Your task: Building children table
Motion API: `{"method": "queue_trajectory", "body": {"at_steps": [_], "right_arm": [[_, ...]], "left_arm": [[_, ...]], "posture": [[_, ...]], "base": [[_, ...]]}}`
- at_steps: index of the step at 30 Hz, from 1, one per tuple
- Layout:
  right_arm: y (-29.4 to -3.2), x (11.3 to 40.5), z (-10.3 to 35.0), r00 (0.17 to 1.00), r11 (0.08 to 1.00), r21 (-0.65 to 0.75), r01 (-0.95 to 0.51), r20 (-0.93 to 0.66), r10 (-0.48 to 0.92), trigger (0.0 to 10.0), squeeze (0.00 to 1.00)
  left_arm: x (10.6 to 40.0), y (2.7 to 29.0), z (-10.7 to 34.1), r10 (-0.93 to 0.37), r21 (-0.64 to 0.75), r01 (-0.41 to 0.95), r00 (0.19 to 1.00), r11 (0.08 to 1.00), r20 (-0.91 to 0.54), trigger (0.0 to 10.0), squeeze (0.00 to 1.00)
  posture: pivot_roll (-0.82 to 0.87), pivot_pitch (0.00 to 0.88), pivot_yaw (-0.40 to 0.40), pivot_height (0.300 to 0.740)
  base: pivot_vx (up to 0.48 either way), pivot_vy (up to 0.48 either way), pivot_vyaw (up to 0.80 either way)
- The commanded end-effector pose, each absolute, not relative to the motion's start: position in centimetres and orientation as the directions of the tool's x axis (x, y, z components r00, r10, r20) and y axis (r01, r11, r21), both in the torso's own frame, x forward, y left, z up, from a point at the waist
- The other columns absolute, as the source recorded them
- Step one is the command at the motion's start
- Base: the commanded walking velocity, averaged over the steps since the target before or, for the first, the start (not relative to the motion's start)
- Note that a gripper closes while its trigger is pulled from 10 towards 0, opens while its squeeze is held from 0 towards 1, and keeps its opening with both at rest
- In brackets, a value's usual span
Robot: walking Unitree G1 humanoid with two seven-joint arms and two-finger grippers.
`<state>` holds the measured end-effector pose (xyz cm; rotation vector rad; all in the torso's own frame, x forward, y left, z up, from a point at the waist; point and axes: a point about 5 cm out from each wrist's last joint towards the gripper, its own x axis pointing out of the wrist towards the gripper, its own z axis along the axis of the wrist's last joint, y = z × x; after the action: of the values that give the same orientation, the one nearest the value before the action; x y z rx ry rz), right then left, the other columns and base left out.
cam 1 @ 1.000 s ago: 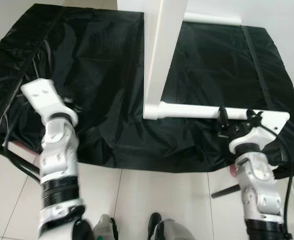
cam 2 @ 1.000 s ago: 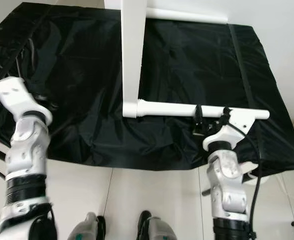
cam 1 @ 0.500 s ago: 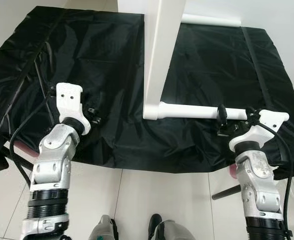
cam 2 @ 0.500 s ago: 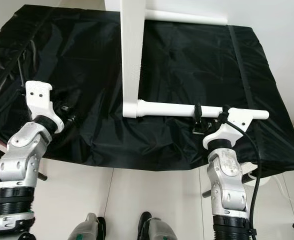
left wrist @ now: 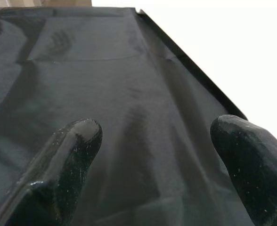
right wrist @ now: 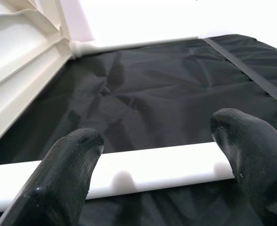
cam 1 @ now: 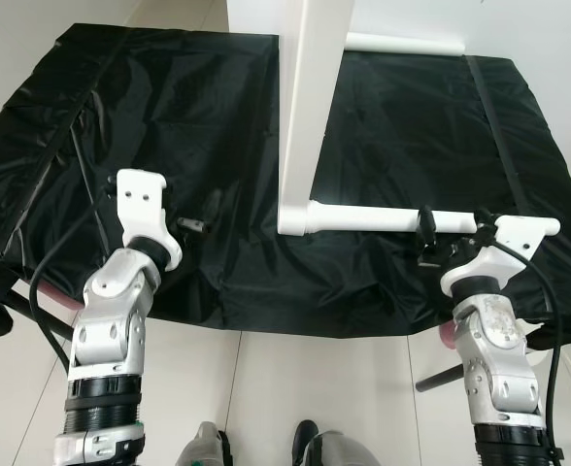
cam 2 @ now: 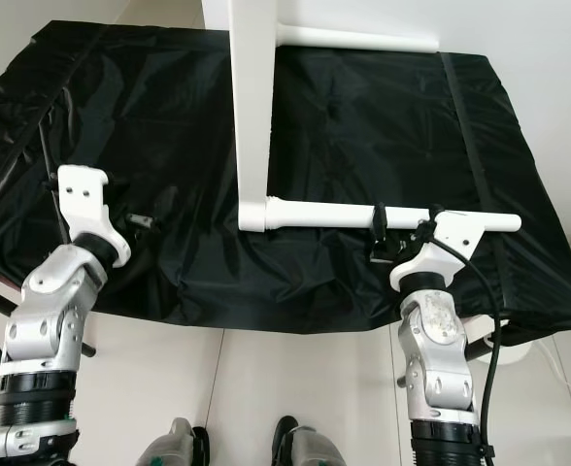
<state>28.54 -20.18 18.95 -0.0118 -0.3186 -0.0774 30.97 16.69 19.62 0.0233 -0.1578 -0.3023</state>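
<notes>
The white children's table stands on its side on a black sheet [cam 1: 169,116]. Its tabletop [cam 1: 310,107] stands on edge, and one round white leg [cam 1: 373,217] sticks out low to the right. A second leg [cam 1: 402,43] runs along the far side. My right gripper [cam 1: 453,233] is open at the outer end of the near leg. In the right wrist view that leg [right wrist: 143,172] lies crosswise between the two spread fingers [right wrist: 77,155]. My left gripper [left wrist: 155,155] is open over the bare sheet at the left, holding nothing.
The black sheet [cam 2: 519,194] ends in a front edge just before my arms, with pale floor tiles [cam 1: 295,379] below it. My feet [cam 2: 295,442] show at the bottom. A dark rod [cam 1: 436,377] lies on the floor at the right. Cables trail by the left arm.
My left arm has swung inward, bringing its gripper over the sheet's left part. The right gripper has stayed at the near leg.
</notes>
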Motion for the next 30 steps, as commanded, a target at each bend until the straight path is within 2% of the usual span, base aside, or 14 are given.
{"method": "queue_trajectory", "body": {"at_steps": [1,4,5,6,7,10,17,30], "right_arm": [[-20.2,28.3,18.2,0.952,0.996,0.008,0.090,0.293,-0.088,10.0,0.00],[-20.1,28.3,18.0,0.953,0.996,0.008,0.087,0.290,-0.086,10.0,0.00],[-20.0,28.3,17.9,0.955,0.996,0.008,0.086,0.286,-0.084,10.0,0.00],[-19.9,28.3,17.8,0.955,0.996,0.007,0.085,0.283,-0.083,10.0,0.00],[-19.9,28.4,17.7,0.955,0.996,0.008,0.083,0.283,-0.082,10.0,0.00],[-19.8,28.5,17.8,0.955,0.997,0.009,0.081,0.285,-0.080,10.0,0.00],[-19.3,28.7,18.0,0.950,0.996,0.015,0.085,0.301,-0.085,10.0,0.00],[-18.7,28.1,18.1,0.945,0.996,0.022,0.088,0.314,-0.091,10.0,0.00]], "left_arm": [[30.2,16.5,19.4,-0.317,0.038,0.315,0.937,0.948,0.148,10.0,1.00],[29.7,16.3,19.2,-0.343,0.028,0.342,0.928,0.939,0.144,10.0,1.00],[29.0,16.1,18.8,-0.380,0.019,0.381,0.915,0.924,0.133,10.0,0.80],[28.6,16.0,18.6,-0.399,0.010,0.401,0.909,0.916,0.124,10.0,0.09],[28.3,15.8,18.5,-0.422,0.021,0.422,0.899,0.906,0.122,10.0,0.00],[28.1,15.5,18.5,-0.433,0.028,0.433,0.893,0.901,0.125,10.0,0.00],[28.2,12.7,18.7,-0.482,0.087,0.475,0.866,0.876,0.134,10.0,0.00],[31.0,10.1,20.6,-0.340,0.085,0.331,0.930,0.940,0.140,10.0,0.00]], "posture": [[0.08,0.127,-0.015,0.740],[0.08,0.127,-0.015,0.740],[0.09,0.120,-0.019,0.740],[0.09,0.115,-0.021,0.740],[0.09,0.110,-0.022,0.740],[0.09,0.103,-0.024,0.740],[0.08,0.080,-0.025,0.740],[0.05,0.094,-0.007,0.740]], "base": [[0.000,0.000,0.00],[0.000,0.000,0.00],[0.000,0.000,0.00],[0.000,0.000,0.00],[0.000,0.000,0.00],[0.000,0.000,0.00],[0.000,0.000,0.00],[0.000,0.000,0.00]]}}
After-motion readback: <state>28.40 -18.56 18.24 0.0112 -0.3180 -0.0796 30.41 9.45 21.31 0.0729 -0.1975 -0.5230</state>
